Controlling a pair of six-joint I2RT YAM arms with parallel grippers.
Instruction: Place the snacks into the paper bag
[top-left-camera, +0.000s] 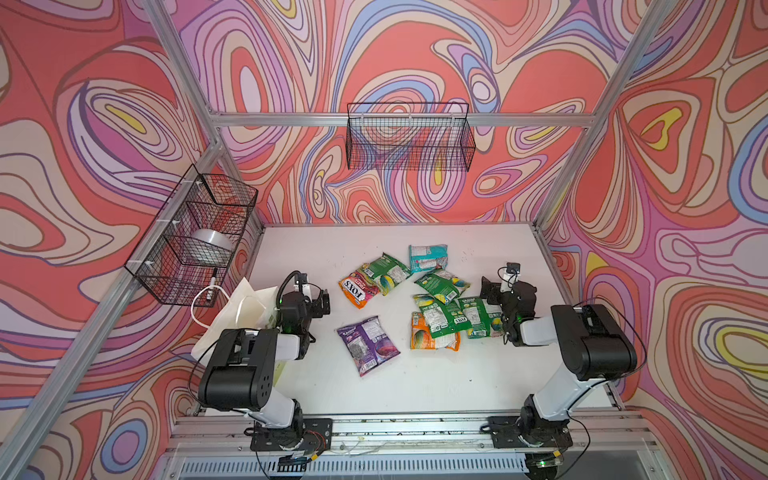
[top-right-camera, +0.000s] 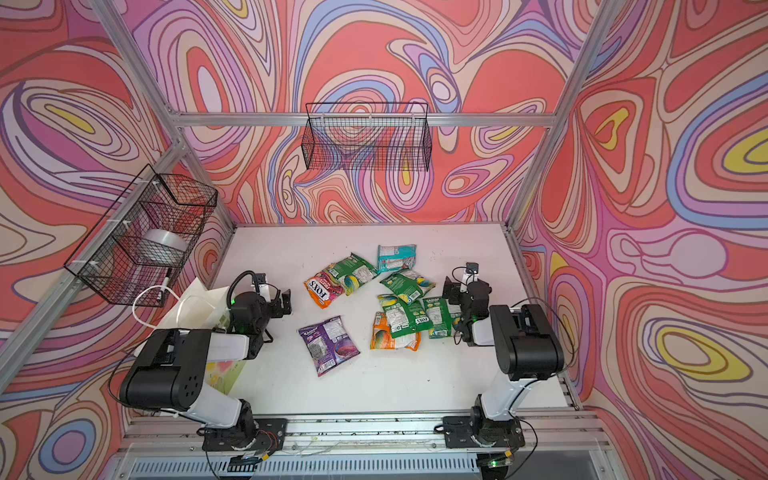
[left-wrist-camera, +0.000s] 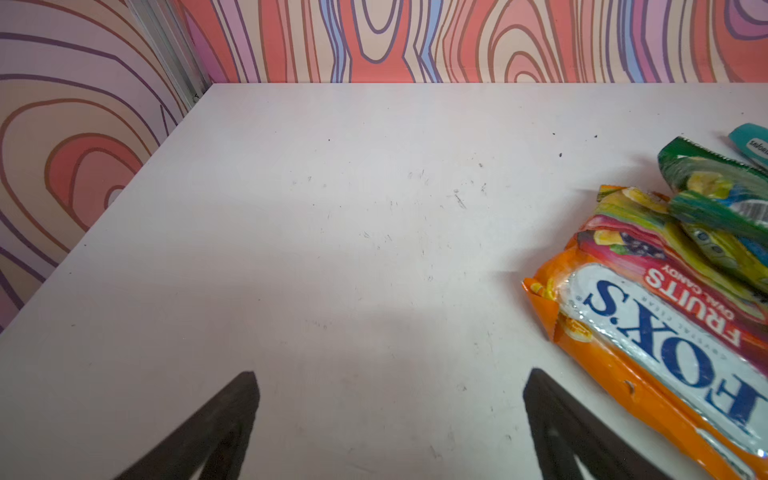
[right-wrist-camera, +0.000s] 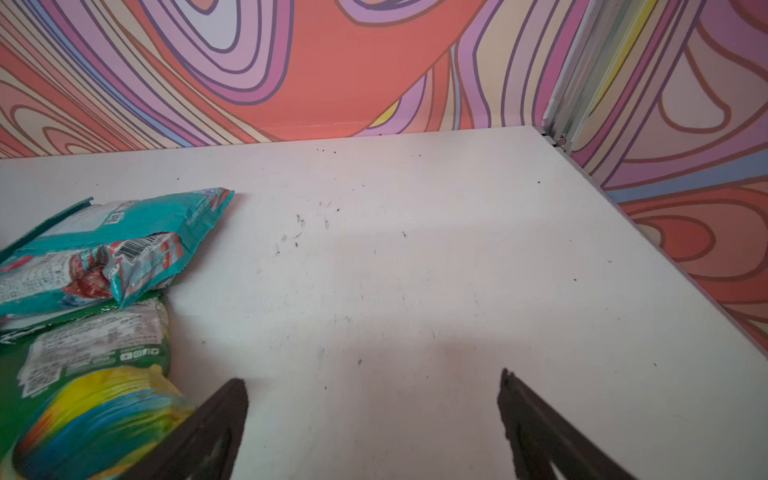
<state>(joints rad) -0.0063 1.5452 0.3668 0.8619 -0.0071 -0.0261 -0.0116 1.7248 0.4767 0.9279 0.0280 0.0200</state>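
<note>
Several snacks lie in a loose cluster mid-table in both top views: an orange FOX'S packet (top-left-camera: 356, 293), a teal one (top-left-camera: 428, 257), green ones (top-left-camera: 441, 285), a purple one (top-left-camera: 368, 345). The white paper bag (top-left-camera: 232, 311) stands at the table's left edge, partly hidden behind my left arm. My left gripper (top-left-camera: 322, 301) is open over bare table, just left of the orange FOX'S packet (left-wrist-camera: 648, 332). My right gripper (top-left-camera: 491, 291) is open at the cluster's right edge, beside a green packet (right-wrist-camera: 91, 374) and the teal packet (right-wrist-camera: 104, 245). Neither gripper holds anything.
A black wire basket (top-left-camera: 195, 237) hangs on the left wall above the bag, with a tape roll (top-left-camera: 212, 243) inside. Another wire basket (top-left-camera: 409, 137) hangs on the back wall. The white table (top-left-camera: 415, 386) shows bare surface at the front and far left.
</note>
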